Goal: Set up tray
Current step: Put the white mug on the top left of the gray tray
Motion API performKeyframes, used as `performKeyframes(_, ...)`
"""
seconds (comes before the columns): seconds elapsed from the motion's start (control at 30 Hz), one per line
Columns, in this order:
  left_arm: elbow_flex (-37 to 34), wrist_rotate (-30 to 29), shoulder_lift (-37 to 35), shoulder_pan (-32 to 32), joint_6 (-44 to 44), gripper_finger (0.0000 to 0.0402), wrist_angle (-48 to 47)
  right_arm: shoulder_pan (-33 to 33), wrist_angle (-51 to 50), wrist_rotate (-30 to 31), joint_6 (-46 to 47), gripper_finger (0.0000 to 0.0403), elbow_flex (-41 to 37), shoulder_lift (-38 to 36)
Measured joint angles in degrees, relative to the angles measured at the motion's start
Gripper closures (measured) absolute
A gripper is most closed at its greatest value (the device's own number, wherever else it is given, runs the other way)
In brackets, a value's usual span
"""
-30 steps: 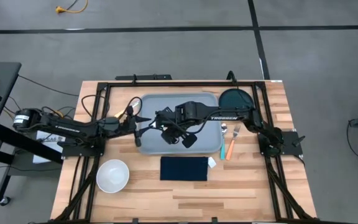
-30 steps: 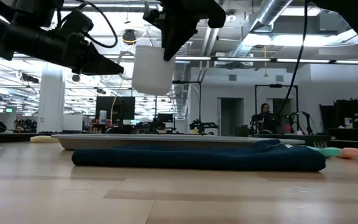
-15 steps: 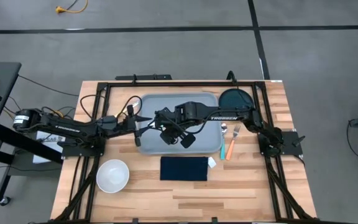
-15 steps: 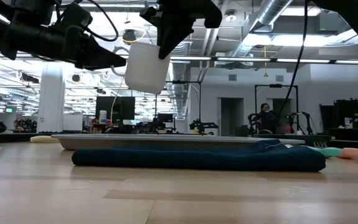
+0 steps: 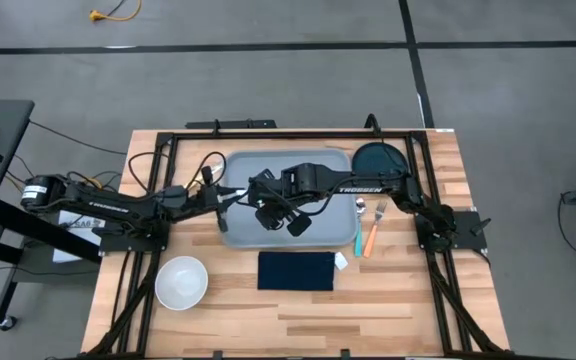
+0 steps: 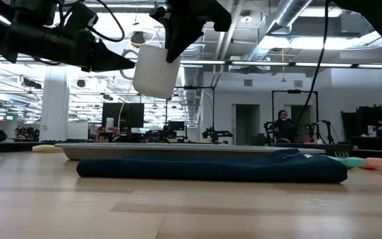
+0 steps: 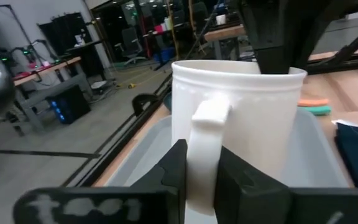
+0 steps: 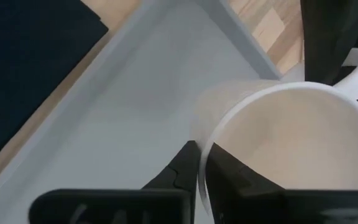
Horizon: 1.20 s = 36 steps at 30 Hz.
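I hold the white mug (image 6: 154, 70) over the tray (image 5: 243, 231) for handover: right claw (image 8: 199, 163) pinching its rim, left claw (image 7: 199, 163) clamped on the handle (both closed).

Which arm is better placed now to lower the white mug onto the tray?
Probably the right. The right gripper has its jaws shut from above on the rim of the mug, which hangs upright over the tray. The left gripper is only at the handle, from the side.
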Motion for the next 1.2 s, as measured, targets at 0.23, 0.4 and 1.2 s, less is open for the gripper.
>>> performKeyframes(0.23,0.0,-7.9,0.0,0.1,-0.3,0.0392,-0.4,-0.7,-1.3,2.7,4.5,0.0348,0.0,-0.4)
performKeyframes(0.4,-0.1,-12.8,0.0,1.2,-1.5,0.0401,-0.5,-2.1,-3.4,2.9,7.5,0.0332,-0.1,-1.6)
performKeyframes(1.2,-6.7,-2.3,10.9,22.9,-16.5,0.0401,21.2,-12.7,-12.0,-6.8,20.3,0.0326,0.0,-6.7)
